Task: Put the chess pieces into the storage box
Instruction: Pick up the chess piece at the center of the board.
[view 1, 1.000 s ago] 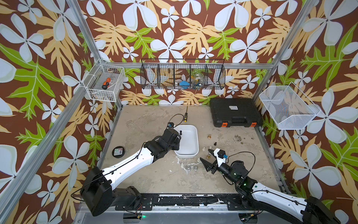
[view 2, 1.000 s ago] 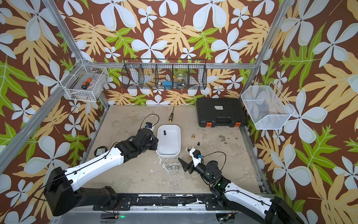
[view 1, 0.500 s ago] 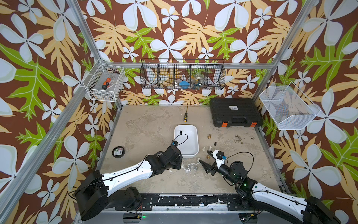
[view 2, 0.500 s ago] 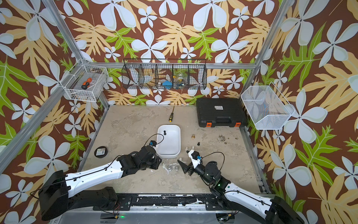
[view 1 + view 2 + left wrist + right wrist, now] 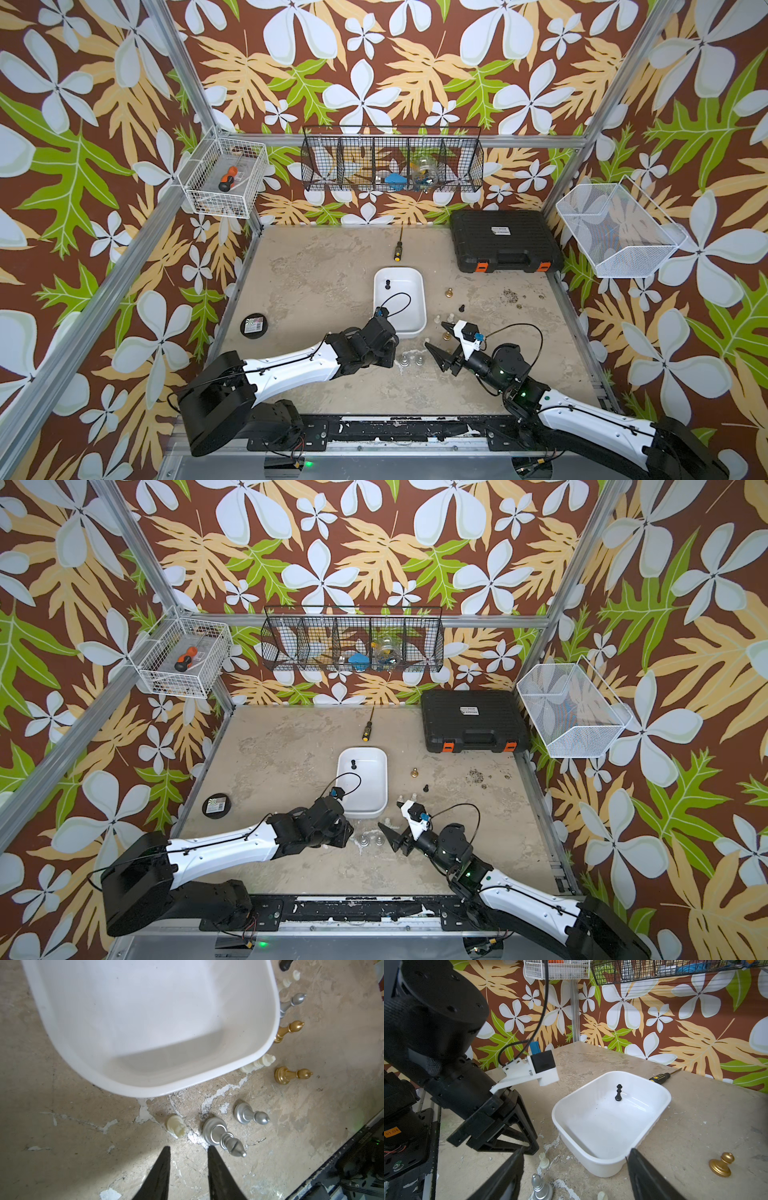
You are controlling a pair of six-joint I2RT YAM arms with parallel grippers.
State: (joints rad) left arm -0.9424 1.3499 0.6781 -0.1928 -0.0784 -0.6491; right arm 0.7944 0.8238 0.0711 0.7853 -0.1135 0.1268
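While alone in box (image 5: 413, 282), one black piece (image 5: 387, 284)

Left arm (image 5: 291, 370), right arm (image 5: 590, 419): white links, black joints, thin black cables (image 5: 399, 296). White camera mount (image 5: 527, 1072), blue plug (image 5: 534, 1046). Black tapered fingers (image 5: 158, 1176). Orange V1.04 label (image 5: 392, 1132).

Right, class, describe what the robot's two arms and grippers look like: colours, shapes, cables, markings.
The left arm and right arm have white shells and black joints. The left gripper and right gripper have black, pointed, wedge-shaped fingers. A thin black cable loops from each wrist to a white camera bracket with a blue plug. An orange sticker reads V1.04.
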